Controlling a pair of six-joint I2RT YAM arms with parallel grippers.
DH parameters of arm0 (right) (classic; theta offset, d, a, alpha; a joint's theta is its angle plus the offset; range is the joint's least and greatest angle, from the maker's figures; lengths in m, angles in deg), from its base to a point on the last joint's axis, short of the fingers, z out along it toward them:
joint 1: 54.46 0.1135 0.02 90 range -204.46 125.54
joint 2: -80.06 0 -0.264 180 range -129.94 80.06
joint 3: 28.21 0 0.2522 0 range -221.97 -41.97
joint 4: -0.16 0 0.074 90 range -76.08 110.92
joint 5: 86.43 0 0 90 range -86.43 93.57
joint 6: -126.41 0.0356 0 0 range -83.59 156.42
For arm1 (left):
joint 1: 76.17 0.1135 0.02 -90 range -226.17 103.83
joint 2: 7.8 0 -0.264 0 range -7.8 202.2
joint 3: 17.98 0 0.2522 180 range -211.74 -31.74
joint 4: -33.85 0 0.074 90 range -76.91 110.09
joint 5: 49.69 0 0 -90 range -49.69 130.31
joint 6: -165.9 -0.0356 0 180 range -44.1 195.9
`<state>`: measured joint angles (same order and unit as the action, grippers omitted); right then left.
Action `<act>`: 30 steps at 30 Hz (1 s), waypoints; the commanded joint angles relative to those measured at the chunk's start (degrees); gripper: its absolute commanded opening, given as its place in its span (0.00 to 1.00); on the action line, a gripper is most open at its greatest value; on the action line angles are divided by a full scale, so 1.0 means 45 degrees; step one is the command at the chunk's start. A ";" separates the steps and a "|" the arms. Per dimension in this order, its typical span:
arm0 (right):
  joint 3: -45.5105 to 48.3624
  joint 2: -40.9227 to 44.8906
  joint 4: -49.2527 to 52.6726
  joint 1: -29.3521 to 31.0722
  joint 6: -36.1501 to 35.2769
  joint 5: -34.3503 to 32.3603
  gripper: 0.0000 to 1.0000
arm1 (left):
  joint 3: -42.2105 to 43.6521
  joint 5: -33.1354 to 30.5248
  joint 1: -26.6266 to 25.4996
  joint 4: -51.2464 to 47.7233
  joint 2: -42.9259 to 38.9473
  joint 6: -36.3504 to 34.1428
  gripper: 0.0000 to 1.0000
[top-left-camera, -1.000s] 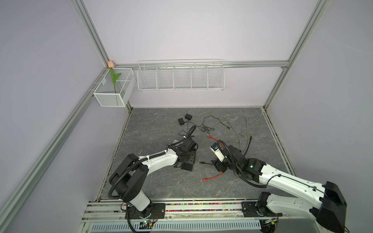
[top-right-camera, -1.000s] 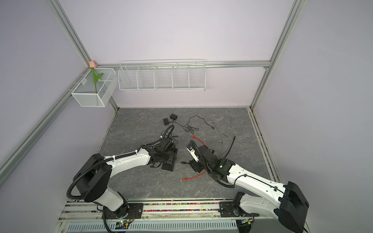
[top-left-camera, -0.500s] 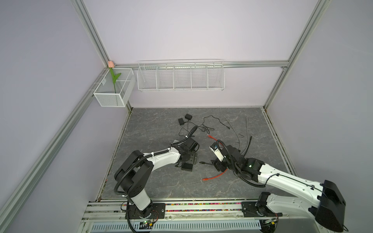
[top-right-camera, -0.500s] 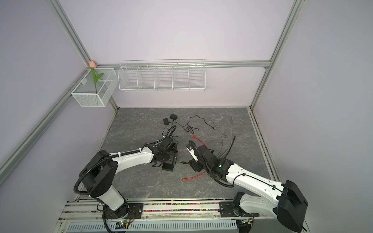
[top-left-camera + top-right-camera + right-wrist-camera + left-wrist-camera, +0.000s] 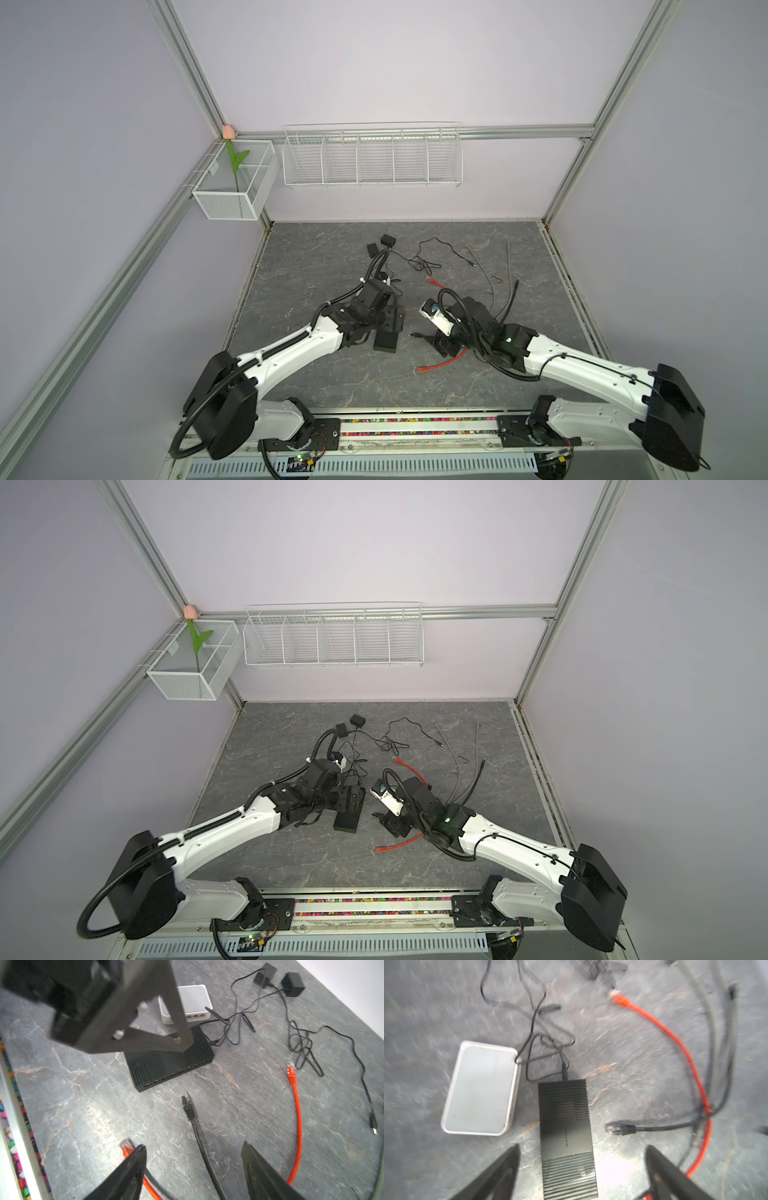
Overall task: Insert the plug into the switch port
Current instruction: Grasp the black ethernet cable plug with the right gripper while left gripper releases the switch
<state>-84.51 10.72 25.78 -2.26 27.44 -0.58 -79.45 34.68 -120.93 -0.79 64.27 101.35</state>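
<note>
The black switch (image 5: 385, 341) (image 5: 347, 821) lies flat on the grey table. Its row of ports (image 5: 178, 1073) faces the black plug (image 5: 187, 1103) (image 5: 614, 1128), which lies loose on the table a short way off, its cable trailing back. My left gripper (image 5: 581, 1147) (image 5: 390, 320) hovers open over the switch (image 5: 566, 1136), one finger on each side, not touching it. My right gripper (image 5: 193, 1145) (image 5: 442, 347) stands open, well above the black cable behind the plug, holding nothing.
A white switch box (image 5: 480, 1088) (image 5: 191, 1001) sits beside the black one, with thin black power leads tangled behind both. A red cable (image 5: 297, 1115) (image 5: 440, 365) curves round my right gripper, one red plug (image 5: 126, 1145) by its finger. Grey cables (image 5: 498, 274) lie further back.
My left gripper has opened wide over the black switch, which stays where it was. The right arm and the black plug have hardly moved.
</note>
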 commanded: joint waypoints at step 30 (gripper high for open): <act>-0.4314 -0.7512 0.4448 -0.1671 -0.1499 0.1736 0.49 | 0.5610 0.2434 0.1117 0.3937 -0.7961 0.1174 0.99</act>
<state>-102.89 -21.92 41.51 -9.14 21.87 5.59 -54.92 45.15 -116.29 14.99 29.87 106.60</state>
